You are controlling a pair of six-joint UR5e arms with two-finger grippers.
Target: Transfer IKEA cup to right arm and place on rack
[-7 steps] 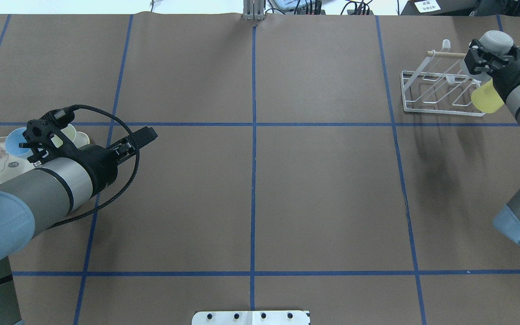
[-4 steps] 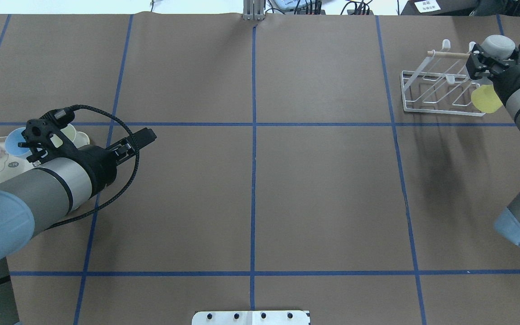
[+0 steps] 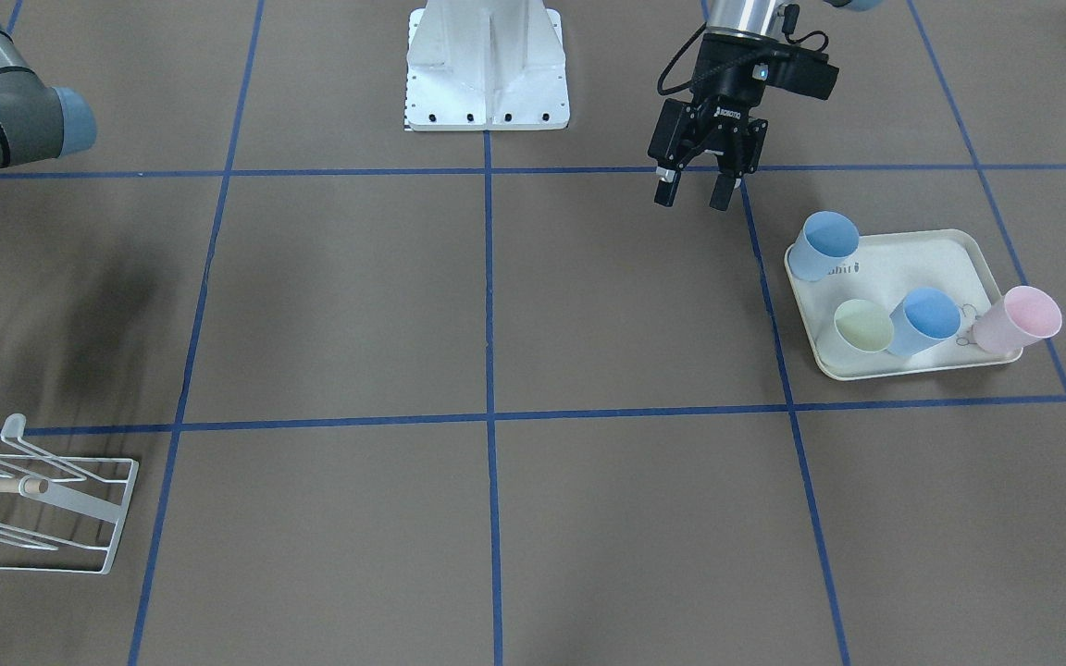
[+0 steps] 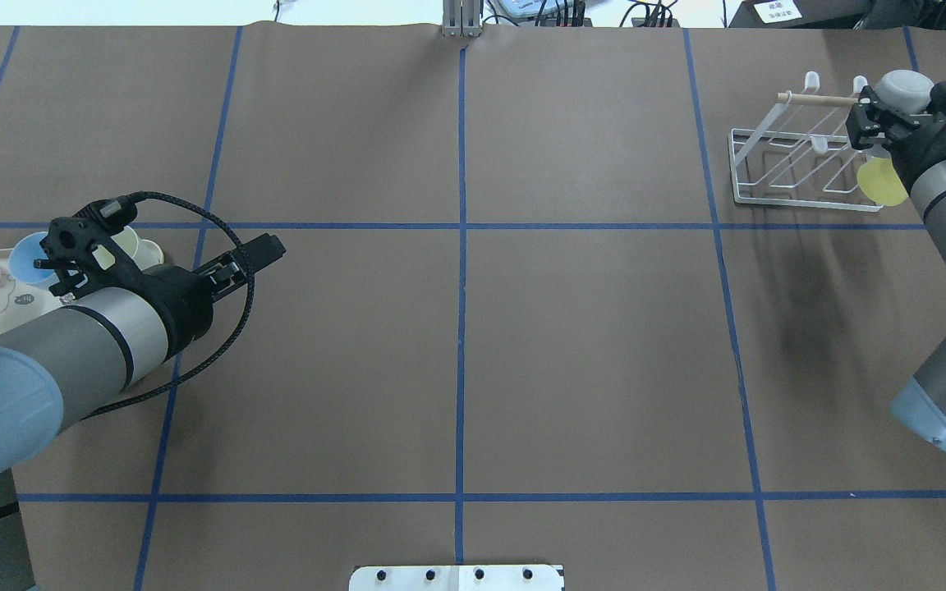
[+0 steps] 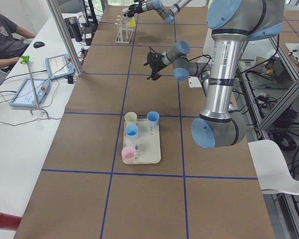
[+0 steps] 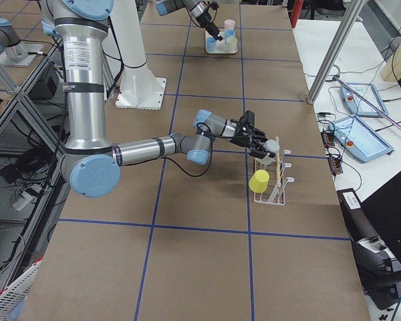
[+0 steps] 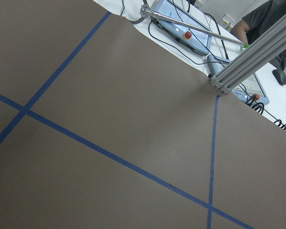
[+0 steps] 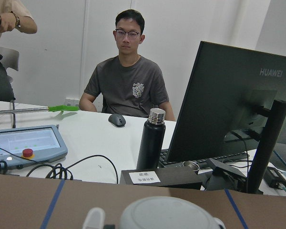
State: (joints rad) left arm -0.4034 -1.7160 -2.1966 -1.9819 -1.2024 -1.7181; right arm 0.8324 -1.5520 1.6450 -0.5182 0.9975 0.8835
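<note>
The IKEA cup (image 4: 904, 84), pale grey-white, is over the far right end of the white wire rack (image 4: 797, 168). My right gripper (image 4: 874, 123) is shut on it. From the side, the cup (image 6: 272, 146) sits level with the top of the prongs, above the rack (image 6: 271, 192). The right wrist view shows its round base (image 8: 167, 214) at the bottom edge. A yellow cup (image 4: 881, 180) hangs on the rack's near right corner. My left gripper (image 3: 695, 192) hovers open and empty over the table, beside the tray.
A cream tray (image 3: 912, 264) on my left side holds two blue cups, a pale green one and a pink one. A person (image 8: 128, 71) sits behind the desk beyond the table, with a monitor, a bottle and teach pendants there.
My right gripper, with the cup in it, has shifted slightly down and towards the rack's right end, and the right forearm has swung inward. The left arm has not moved.
</note>
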